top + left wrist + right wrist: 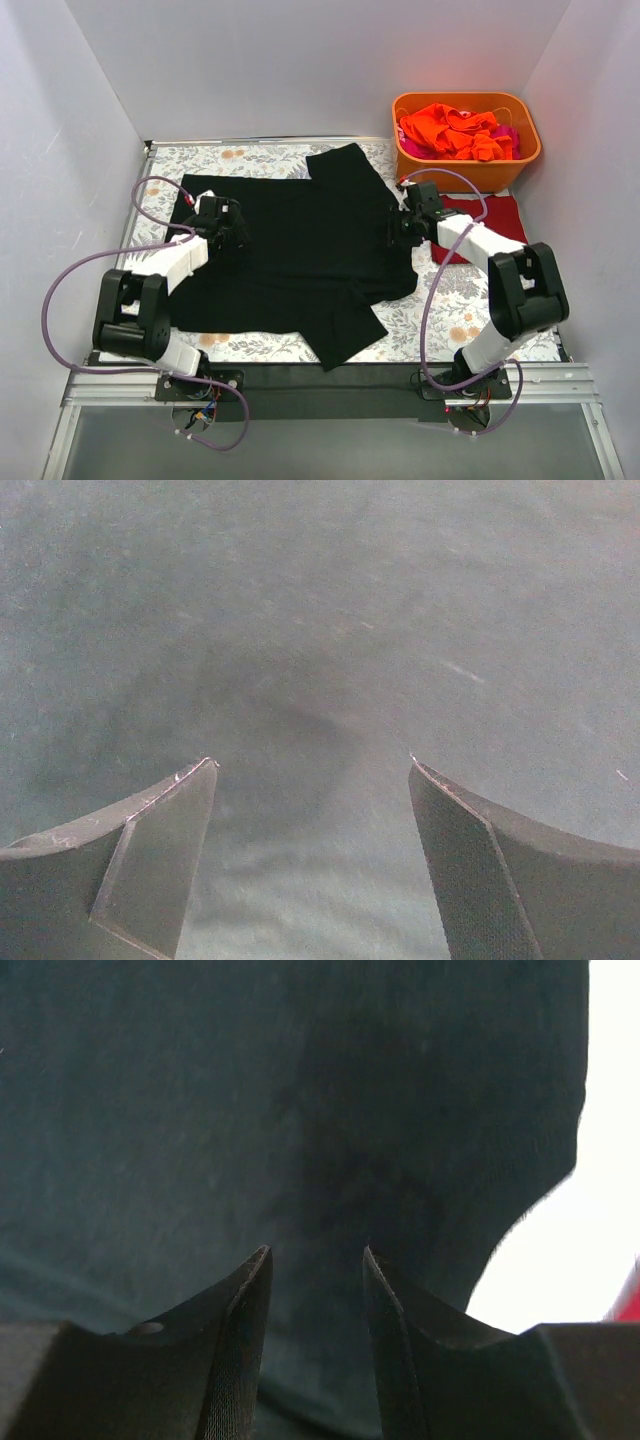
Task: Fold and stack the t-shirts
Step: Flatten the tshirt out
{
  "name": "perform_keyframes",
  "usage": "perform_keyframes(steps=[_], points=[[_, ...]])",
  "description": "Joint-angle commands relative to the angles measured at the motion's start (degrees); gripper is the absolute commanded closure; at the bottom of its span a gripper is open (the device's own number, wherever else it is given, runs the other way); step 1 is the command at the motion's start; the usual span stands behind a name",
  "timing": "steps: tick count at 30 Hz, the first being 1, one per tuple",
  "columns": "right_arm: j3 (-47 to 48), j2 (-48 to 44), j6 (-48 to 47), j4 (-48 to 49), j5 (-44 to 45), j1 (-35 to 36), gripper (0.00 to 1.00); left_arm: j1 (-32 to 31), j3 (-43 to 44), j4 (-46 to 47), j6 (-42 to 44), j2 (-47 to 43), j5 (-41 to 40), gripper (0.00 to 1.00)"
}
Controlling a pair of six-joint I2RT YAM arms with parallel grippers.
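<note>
Directly under the left gripper (312, 765) lies the black t-shirt (300, 250). The jaws stand wide apart and released, with nothing between them, and dark cloth fills everything below and ahead of the tips in the left wrist view. Whether the tips touch the cloth or hang just above it I cannot tell. From above, this gripper sits over the shirt's left part, near its far left corner, and the body of the shirt spreads away from it toward the other arm.

The right gripper (317, 1250) is parted too, by a narrower gap, and no fold shows pinched between its tips. The same black cloth lies flat beneath and ahead of it. Just off its outer side the shirt's edge curves away, and the surface past it is washed out to white. From above, it stands over the shirt's right edge, facing the left gripper across the spread body. One flap of the shirt juts out on its far side, another toward the arm bases.

Outward from the right gripper, just beside its forearm, a dark red t-shirt (500, 215) lies flat on the tablecloth (250, 158). Beyond that stands an orange tub (470, 170) holding crumpled orange t-shirts (450, 130) and a bit of a pink t-shirt (508, 135).
</note>
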Motion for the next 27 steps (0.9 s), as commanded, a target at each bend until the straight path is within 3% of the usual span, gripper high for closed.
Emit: perform_keyframes(steps=[1,11,19,23,27], points=[[4.6,4.7,-2.3,1.8,0.6,0.4,0.59,1.7,2.6,0.8,-1.5,4.1,0.9,0.28],[15.2,19.6,-7.1,0.2,5.3,0.4,0.58,4.5,8.3,1.4,-2.6,15.5,1.6,0.28],[30.6,29.2,-10.9,-3.3,12.8,-0.1,0.56,5.7,17.8,0.7,-3.2,23.5,2.9,0.28],[33.6,28.2,-11.8,-4.1,12.6,0.2,0.53,5.7,21.5,-1.4,-2.5,20.4,2.1,0.27],[29.9,20.8,-12.1,-4.2,12.6,2.1,0.50,5.7,19.2,-4.0,-3.9,11.4,-5.1,0.27]])
